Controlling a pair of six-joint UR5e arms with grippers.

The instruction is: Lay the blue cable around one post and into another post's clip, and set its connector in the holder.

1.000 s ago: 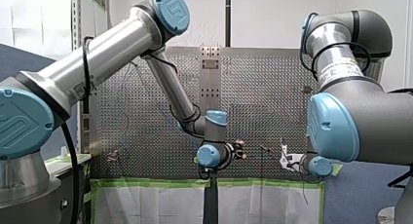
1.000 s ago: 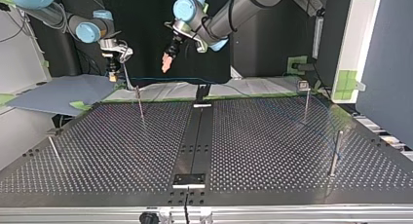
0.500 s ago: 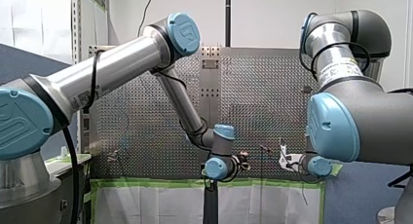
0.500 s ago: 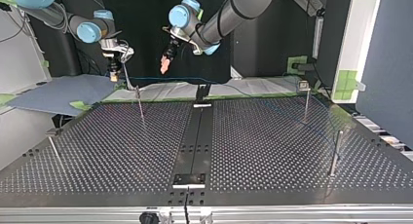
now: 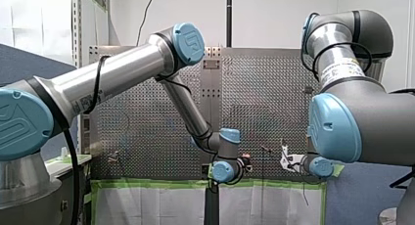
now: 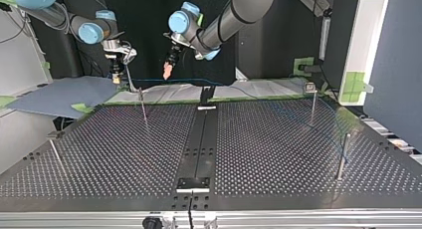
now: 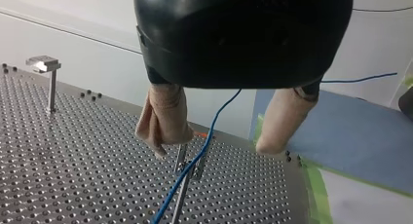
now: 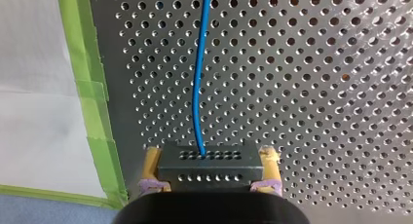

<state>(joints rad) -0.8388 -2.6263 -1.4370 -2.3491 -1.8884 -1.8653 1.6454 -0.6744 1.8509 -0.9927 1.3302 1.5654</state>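
Note:
In the right wrist view my right gripper (image 8: 209,161) is shut on a dark connector block (image 8: 208,171), its yellow pads on both ends. The blue cable (image 8: 197,87) leaves the block over the perforated plate. In the left wrist view my left gripper (image 7: 212,146) is open, and the blue cable (image 7: 214,121) hangs between its beige pads without touching them, running down past a clip post (image 7: 187,173). In the top view my left gripper (image 6: 168,69) hovers above the cable (image 6: 199,81), beside my right gripper (image 6: 115,72) and the near post (image 6: 143,105).
More thin posts stand on the plate: one with a clip (image 6: 312,100), one near the top view's right edge (image 6: 343,157), one at its left (image 6: 54,152). A black strip (image 6: 199,139) with a bracket (image 6: 194,183) runs down the middle. Green tape (image 5: 156,184) edges the plate.
My left arm has swung toward the top view's left, bringing its open gripper lower and closer to my right gripper and the near post. My right arm has stayed still.

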